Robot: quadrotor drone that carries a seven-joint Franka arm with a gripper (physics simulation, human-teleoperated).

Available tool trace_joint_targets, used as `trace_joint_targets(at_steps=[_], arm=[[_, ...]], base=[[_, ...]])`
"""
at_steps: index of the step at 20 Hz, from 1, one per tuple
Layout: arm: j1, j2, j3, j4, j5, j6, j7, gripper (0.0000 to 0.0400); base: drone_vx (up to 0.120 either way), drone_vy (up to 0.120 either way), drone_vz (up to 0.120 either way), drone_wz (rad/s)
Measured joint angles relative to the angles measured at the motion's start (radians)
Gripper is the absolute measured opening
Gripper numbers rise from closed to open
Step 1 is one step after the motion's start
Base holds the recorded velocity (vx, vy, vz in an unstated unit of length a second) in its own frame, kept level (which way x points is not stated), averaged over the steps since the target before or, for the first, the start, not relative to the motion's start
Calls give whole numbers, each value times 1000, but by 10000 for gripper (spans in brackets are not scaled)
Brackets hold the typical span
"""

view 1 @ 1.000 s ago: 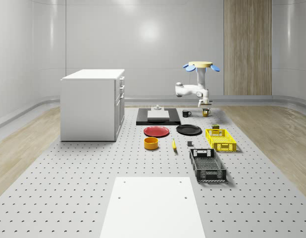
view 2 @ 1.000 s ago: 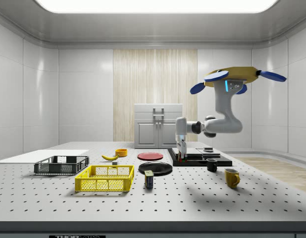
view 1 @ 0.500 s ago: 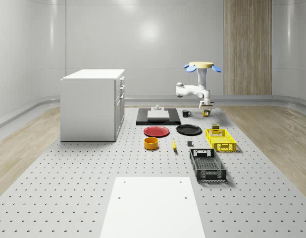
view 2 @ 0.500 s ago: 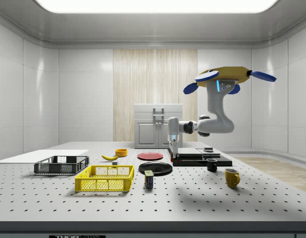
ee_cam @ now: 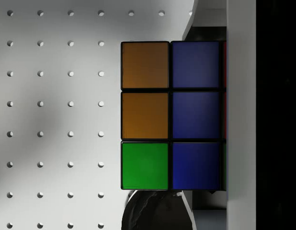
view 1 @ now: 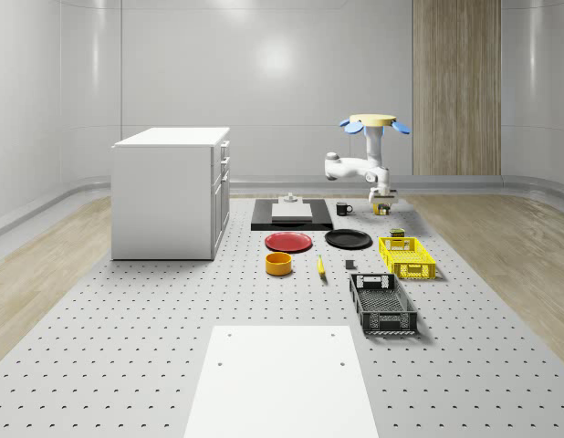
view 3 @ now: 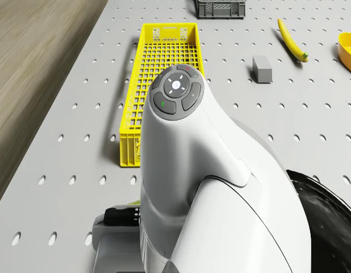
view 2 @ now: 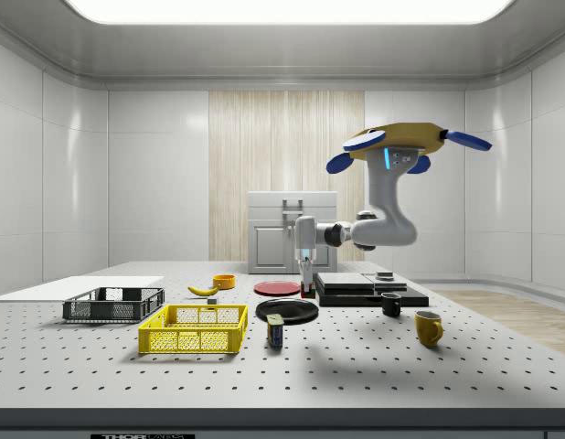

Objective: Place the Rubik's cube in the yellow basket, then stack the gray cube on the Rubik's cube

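**Whole-scene view.** The drone (view 1: pixel 375 119) hovered over the far end of the perforated table (view 1: pixel 172 365), above the mugs. Its arm reached down and the gripper (view 1: pixel 381 203) hung just in front of the yellow mug (view 1: pixel 381 209). The yellow basket (view 1: pixel 407 257) stood nearer the camera and had no cube in it. The gray cube (view 1: pixel 349 265) lay on the table to that view's left of the basket.

**Side view.** The gripper was clear of the table, near the black plate (view 2: pixel 287 311), with a reddish block at its tips. The basket lay lower and further to this view's left, well apart from the gripper.

**Drone view.** The arm's white link (view 3: pixel 198 187) covered the foreground. The basket lay lengthwise beyond it, and the gray cube sat alone on the table beside the banana (view 3: pixel 292 40).

**Wrist view.** The Rubik's cube (ee_cam: pixel 169 115) sat square before the camera, showing orange, blue and green tiles. The jaws were judged closed on two of its opposite faces and carrying it.

**Handling assessment.**
- The cube is likely rigid, light plastic with smooth, slippery tiles.
- Its layers might twist under an off-centre squeeze.
- A hold centred on flat opposite faces seemed soundest.
- It should be set down level, so the gray cube can rest on top.
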Motion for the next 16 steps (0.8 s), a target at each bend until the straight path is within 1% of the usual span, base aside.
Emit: trace_joint_targets(at_steps=[16], arm=[[-1, -24, 2, 0, 9, 22, 1, 325]], base=[[120, 0, 0, 0]])
